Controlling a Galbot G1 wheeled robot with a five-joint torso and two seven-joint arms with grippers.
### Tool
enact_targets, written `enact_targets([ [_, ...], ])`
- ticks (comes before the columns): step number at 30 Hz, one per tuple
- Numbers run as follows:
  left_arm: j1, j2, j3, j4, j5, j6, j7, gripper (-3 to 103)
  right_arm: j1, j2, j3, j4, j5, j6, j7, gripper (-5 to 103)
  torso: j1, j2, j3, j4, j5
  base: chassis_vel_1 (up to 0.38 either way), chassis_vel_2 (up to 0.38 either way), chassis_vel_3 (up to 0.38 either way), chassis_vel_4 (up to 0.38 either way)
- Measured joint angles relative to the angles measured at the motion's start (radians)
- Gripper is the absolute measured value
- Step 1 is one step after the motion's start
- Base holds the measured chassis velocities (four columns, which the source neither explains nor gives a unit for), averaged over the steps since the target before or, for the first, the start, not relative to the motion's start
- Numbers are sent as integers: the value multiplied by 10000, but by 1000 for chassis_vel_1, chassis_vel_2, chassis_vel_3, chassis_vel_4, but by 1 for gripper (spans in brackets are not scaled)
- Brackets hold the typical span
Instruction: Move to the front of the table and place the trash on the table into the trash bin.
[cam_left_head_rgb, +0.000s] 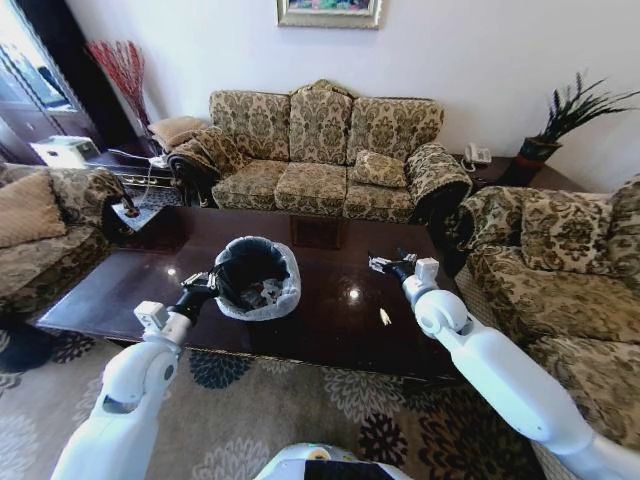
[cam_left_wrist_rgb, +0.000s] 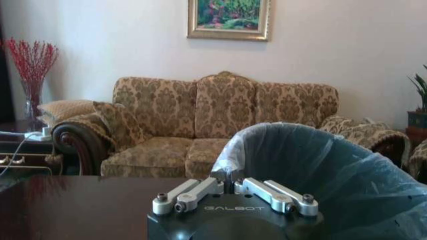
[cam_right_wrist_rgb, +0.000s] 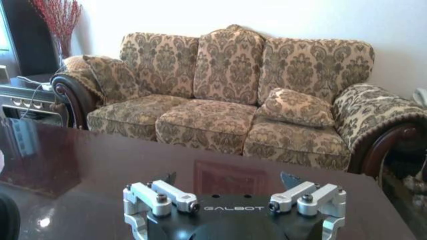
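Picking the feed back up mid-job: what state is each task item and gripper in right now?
Small round black trash bin with whitish bag liner: upright on table, scraps inside.
Left gripper: shut on bin rim.
Right gripper: open, holding nothing, above table.
Small white scrap: lying loose on table.
Glossy dark brown wooden table: bears the bin and scrap.

— What kind of place was that?
— Somebody's living room: patterned sofas ringed a glossy dark coffee table, with a framed painting on the wall, a floral rug and a potted plant.
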Motion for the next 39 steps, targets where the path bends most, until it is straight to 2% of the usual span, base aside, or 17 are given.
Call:
enact_targets([
  [13,3,0,0,3,0,-3,-1,2,-1,0,2,1,-1,0,0,100,0,0,0,1,-1,0,0,0,0],
  [16,112,0,13,-20,-29,-283,22,2,-175,76,155,84,-104,5,-4,100,1,0,0,2,-4,0,0,0,0],
  [17,132,0,16,-30,-31,-345,28,2,-393,171,307,174,-229,20,-20,100,2,0,0,4,-3,0,0,0,0],
  [19,381,5,72,-246,-61,-1051,136,2,-1206,545,947,553,-748,113,-85,100,2,0,1,1,-3,0,0,0,0],
  [23,507,-31,81,-358,-202,-1502,285,2,-2299,1039,1788,1050,-1437,246,-188,100,-3,1,-3,0,-1,0,0,0,0],
  [32,441,-41,70,-357,-424,-1422,330,2,-4486,2031,3496,2050,-2820,497,-384,100,0,0,-1,2,-2,0,0,0,0],
  [35,436,-18,73,-327,-366,-1497,454,2,-5351,2424,4158,2439,-3366,595,-457,100,-2,1,-2,-4,0,0,0,0,0],
  [39,409,24,79,-221,-295,-1522,537,2,-5443,2465,4232,2486,-3433,607,-468,100,-2,0,-1,1,-1,0,0,0,0],
])
